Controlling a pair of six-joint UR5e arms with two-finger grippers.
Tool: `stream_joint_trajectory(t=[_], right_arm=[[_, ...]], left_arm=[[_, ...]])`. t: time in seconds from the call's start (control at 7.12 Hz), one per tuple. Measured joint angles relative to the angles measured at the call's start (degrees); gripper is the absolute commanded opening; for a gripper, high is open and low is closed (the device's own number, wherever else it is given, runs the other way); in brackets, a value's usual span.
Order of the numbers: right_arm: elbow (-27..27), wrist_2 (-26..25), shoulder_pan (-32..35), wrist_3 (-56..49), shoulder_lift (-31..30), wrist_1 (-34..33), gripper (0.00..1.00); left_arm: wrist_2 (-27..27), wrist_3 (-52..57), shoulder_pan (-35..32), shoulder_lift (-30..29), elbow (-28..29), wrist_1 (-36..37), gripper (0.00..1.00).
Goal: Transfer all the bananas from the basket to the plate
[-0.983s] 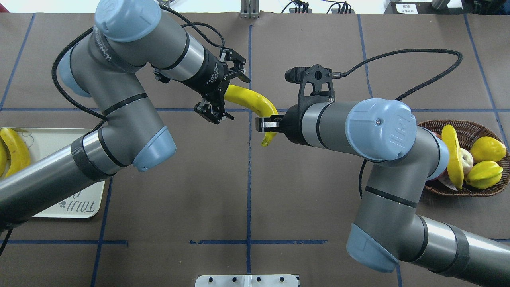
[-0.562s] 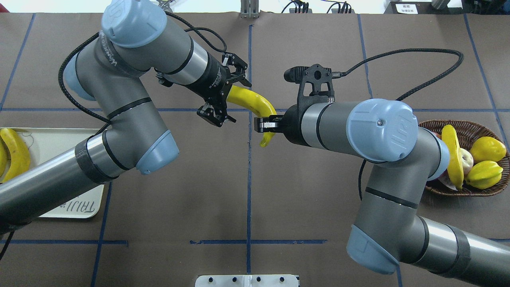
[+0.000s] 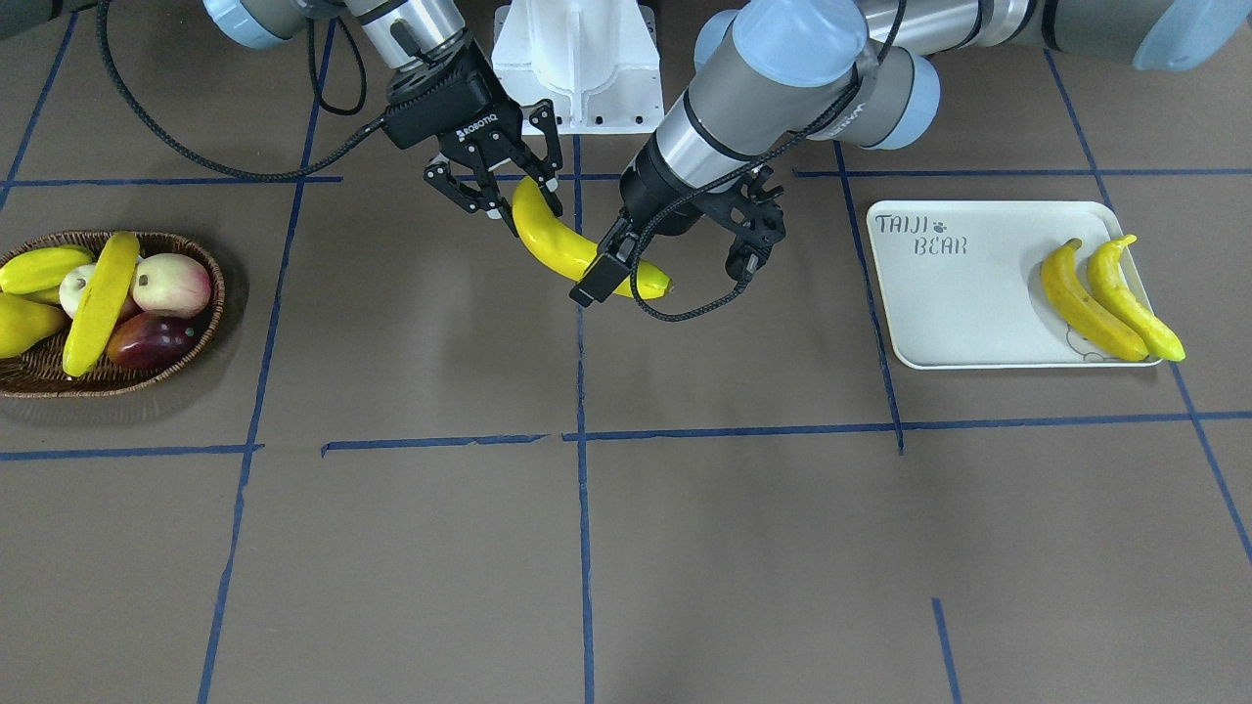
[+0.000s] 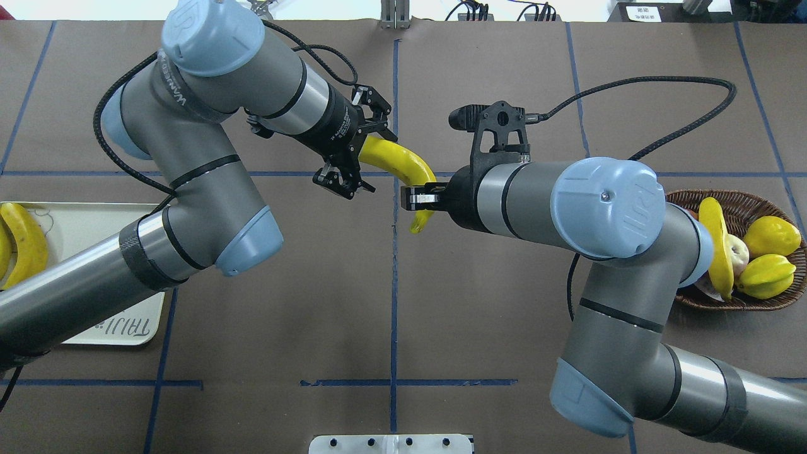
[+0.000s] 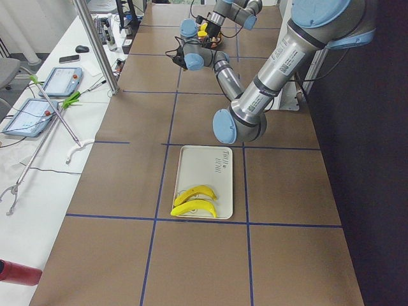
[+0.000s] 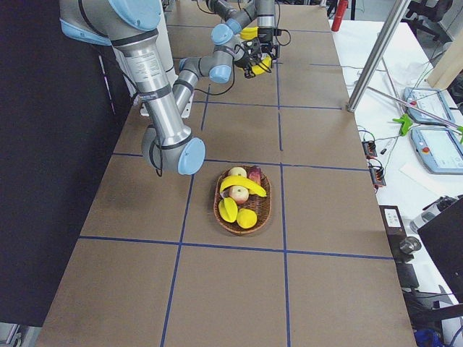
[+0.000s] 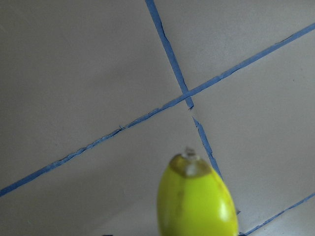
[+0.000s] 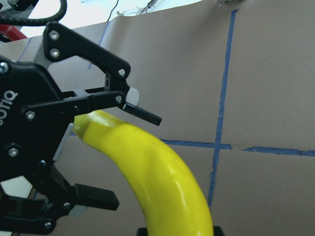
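A: What do we read as changed over the last second?
B: The left gripper (image 4: 371, 159) has hardly moved, and the far end of the held banana (image 4: 397, 161) still sits between the left fingers. We detect almost no travel.

A: How do we label the two claws?
B: Right: clamped on the banana near its robot-side end, bearing it clear above the table (image 3: 685, 548). Left: spread wide, one finger (image 8: 142, 114) on either side of the other end. The right wrist view appears to show a gap at both, so we read no contact.

A: Where do we place the rest?
B: Two bananas (image 3: 1088, 305) lie side by side at one end of the plate (image 3: 978, 313), on the left arm's side. One banana (image 3: 98, 303) rests across the other fruit in the basket (image 3: 49, 372), on the right arm's side. The held banana hangs mid-table, well apart from both.

A: What do we take this to mean?
B: We judge it a hand-over at the point of transfer: approach done, grip not taken. The left fingers should close before the right ones let go, or the banana may drop. By our count this is the third of four
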Motion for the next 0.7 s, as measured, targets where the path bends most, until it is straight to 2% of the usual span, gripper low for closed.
stream_joint_trajectory(t=[0.14,0.28,0.42,0.56,0.7], right_arm=[[0.10,-0.60,-0.47,0.00,-0.04,-0.01,0.06],[0.16,-0.91,-0.73,-0.03,-0.06,-0.01,0.17],[0.21,-1.01,-0.82,-0.06,-0.08,-0.02,0.77],[0.29,-1.04,-0.88,-0.08,-0.08,-0.03,0.99],[0.46,-1.11,-0.92,-0.09,-0.07,-0.05,1.00]], left_arm=[[-0.02,0.08,0.00,0.06,-0.03,-0.03,0.00],[-0.03,0.26,0.00,0.14,-0.10,-0.07,0.00],[-0.05,0.38,0.00,0.23,-0.19,-0.09,0.00],[-0.06,0.48,0.00,0.27,-0.28,-0.07,0.00],[-0.06,0.58,0.00,0.32,-0.35,-0.05,0.00]])
